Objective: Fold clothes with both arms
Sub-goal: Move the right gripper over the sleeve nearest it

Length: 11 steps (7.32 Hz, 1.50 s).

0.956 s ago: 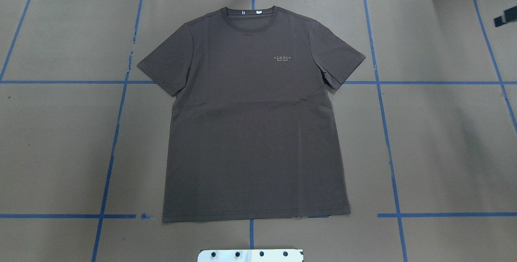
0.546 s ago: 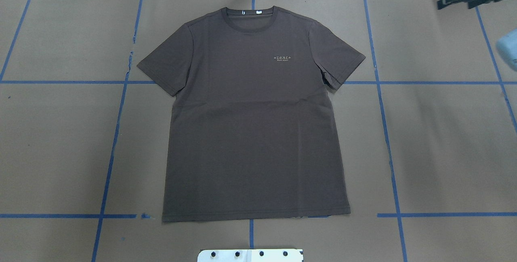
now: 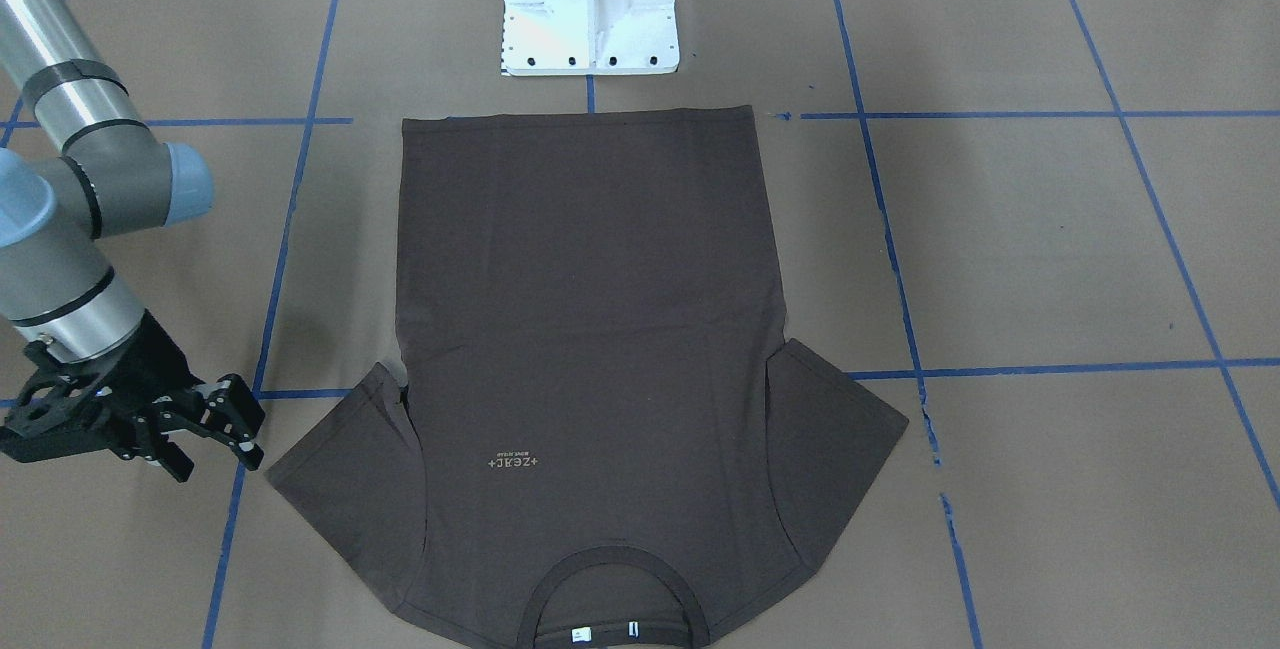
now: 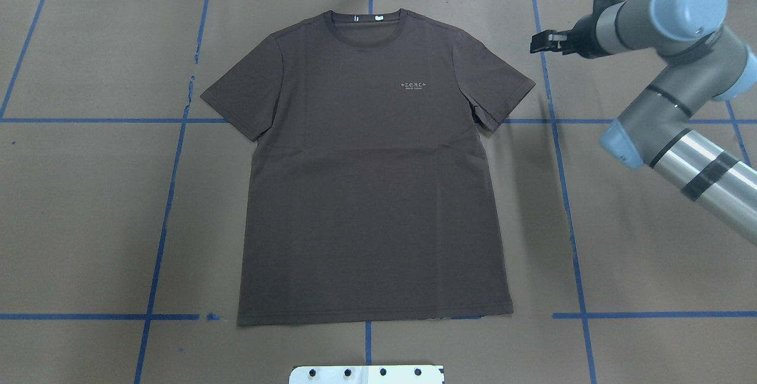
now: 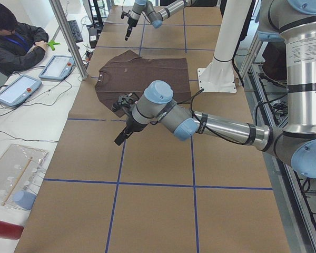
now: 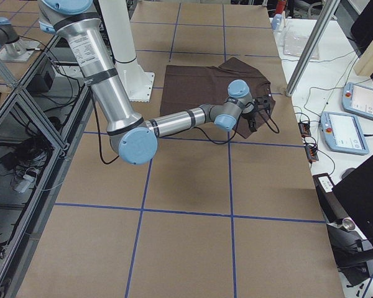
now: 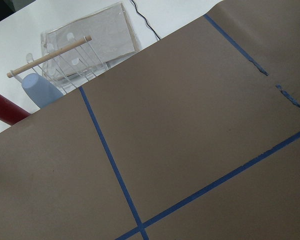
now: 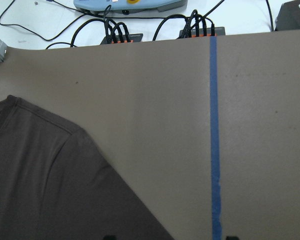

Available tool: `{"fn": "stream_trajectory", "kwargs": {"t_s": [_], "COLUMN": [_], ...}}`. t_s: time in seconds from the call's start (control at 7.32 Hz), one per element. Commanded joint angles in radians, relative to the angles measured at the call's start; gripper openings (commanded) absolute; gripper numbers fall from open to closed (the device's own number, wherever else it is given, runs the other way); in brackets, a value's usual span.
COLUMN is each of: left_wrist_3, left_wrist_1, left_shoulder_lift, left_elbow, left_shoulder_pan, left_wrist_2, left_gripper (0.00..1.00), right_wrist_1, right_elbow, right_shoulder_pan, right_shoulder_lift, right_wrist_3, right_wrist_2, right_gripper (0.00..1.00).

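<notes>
The clothes are one dark brown T-shirt [image 4: 366, 165], spread flat and face up in the middle of the brown paper-covered table, collar at the far edge. In the front-facing view the T-shirt [image 3: 590, 329] has its collar nearest the camera. My right gripper [image 4: 535, 42] hovers open just beyond the shirt's right sleeve; the front-facing view shows this right gripper [image 3: 215, 439] empty. The right wrist view looks down on that sleeve and shoulder [image 8: 50, 190]. My left gripper [image 5: 121, 136] hangs above bare paper to the left of the shirt. I cannot tell whether it is open or shut.
The white pedestal base [image 3: 590, 19] stands at the shirt's hem side. Blue tape lines [image 4: 165, 206] grid the paper. A person [image 5: 10, 37] sits at a side table with tablets. A clear rack with a wooden dowel [image 7: 80, 55] lies past the table's far edge, toward the left.
The right arm has swung in from the far right edge, bringing its gripper close to the shirt's right sleeve. The shirt has not moved.
</notes>
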Motion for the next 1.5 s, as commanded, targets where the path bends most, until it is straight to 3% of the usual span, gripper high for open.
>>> {"fn": "stream_trajectory", "kwargs": {"t_s": [0.0,0.68,1.37], "left_wrist_3": [0.005,0.006,0.006], "left_wrist_1": [-0.001,-0.001,-0.001], "left_shoulder_lift": [0.005,0.005,0.005], "left_elbow": [0.0,0.002,0.005], "left_shoulder_pan": [0.0,0.0,0.0], "left_wrist_2": [0.0,0.0,0.0], "left_gripper": [1.0,1.0,1.0], "right_wrist_1": [0.051,0.049,0.048], "right_elbow": [-0.075,-0.102,-0.112], "right_shoulder_pan": [-0.05,-0.106,-0.123], "right_shoulder_lift": [0.011,0.013,0.014], "right_wrist_3": [0.01,0.002,0.004], "right_wrist_2": [-0.072,-0.187,-0.214], "right_gripper": [0.72,0.65,0.65]}}
